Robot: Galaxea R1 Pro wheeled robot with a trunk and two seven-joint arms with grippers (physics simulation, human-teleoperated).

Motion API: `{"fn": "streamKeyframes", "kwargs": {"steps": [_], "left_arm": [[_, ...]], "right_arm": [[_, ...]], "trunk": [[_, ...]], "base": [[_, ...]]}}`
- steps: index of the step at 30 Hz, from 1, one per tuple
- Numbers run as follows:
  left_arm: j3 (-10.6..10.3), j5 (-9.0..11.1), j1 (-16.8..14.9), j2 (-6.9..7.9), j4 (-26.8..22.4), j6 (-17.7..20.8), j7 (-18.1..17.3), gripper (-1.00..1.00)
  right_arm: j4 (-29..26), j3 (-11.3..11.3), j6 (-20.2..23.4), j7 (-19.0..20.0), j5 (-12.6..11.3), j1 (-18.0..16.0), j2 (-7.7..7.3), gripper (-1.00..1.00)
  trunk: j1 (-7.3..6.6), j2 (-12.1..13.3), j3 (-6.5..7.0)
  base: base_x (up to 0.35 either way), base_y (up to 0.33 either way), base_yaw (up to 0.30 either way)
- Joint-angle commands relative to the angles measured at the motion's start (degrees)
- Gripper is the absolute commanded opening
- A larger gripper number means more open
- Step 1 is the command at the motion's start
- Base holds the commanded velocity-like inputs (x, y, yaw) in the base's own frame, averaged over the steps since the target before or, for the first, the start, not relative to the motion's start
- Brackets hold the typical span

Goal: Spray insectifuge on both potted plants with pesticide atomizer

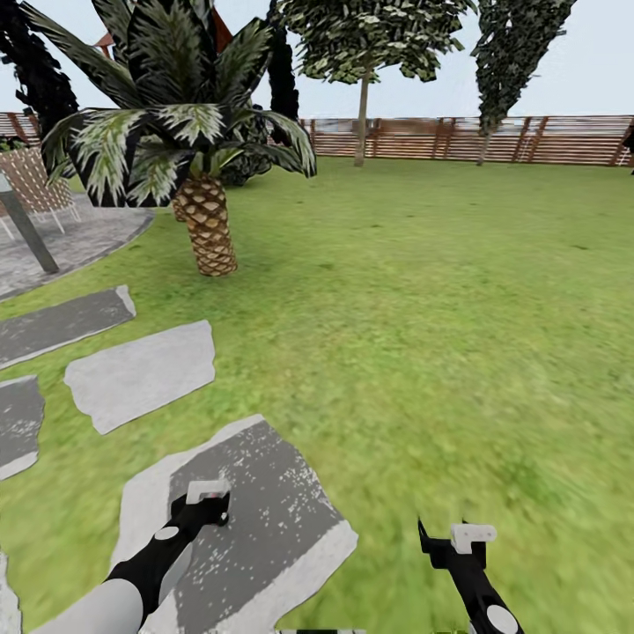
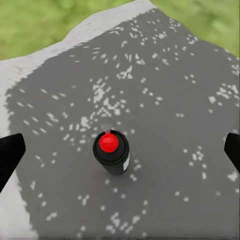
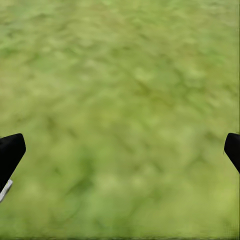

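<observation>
The pesticide atomizer point(image 2: 111, 151) stands upright on a dark grey stepping stone point(image 2: 165, 75). In the left wrist view I look down on its red mark and dark body. My left gripper point(image 2: 122, 149) hangs open right above it, one black fingertip point(image 2: 10, 152) far out on each side and apart from the bottle. In the head view the left gripper point(image 1: 209, 500) is over that stone point(image 1: 264, 493). My right gripper point(image 1: 460, 539) hovers open over bare lawn point(image 3: 120, 100), holding nothing. Whitish flecks dot the stone; I cannot tell if they are insectifuge. The potted plants are out of view.
A tall palm-like plant point(image 1: 207, 220) rises ahead on the left. More stepping stones point(image 1: 141, 370) lie to the left, with the paved patio point(image 1: 79, 238) and a chair point(image 1: 35, 185) beyond. The wooden fence point(image 1: 458, 139) and trees point(image 1: 363, 97) close the far side.
</observation>
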Motion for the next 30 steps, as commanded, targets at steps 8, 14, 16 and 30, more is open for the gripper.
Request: {"fn": "streamKeyframes", "kwargs": {"steps": [8,14,16,30], "left_arm": [[0.0,0.1,0.0,0.00,0.1,-0.6,0.1,1.00],[0.1,0.1,0.0,-0.05,0.1,-2.1,0.3,1.00],[0.1,0.1,0.0,-0.14,0.1,-3.0,0.3,1.00],[0.1,0.1,0.0,-0.11,0.1,-3.4,0.4,1.00]], "right_arm": [[0.0,-0.1,-0.2,0.0,0.2,0.0,0.01,1.00],[0.0,-0.1,-0.2,0.0,0.2,0.0,0.01,1.00],[0.0,-0.1,-0.2,0.0,0.2,0.0,0.01,1.00],[-4.9,-0.3,-0.1,0.0,0.1,0.0,0.01,1.00]], "trunk": [[0.19,-0.1,-2.53],[0.34,-0.2,-4.39],[0.40,-0.2,-5.00],[0.76,-0.4,-9.21]], "base": [[0.000,0.000,0.065],[0.000,0.000,0.087],[0.000,0.000,0.139],[0.000,0.000,0.154]]}}
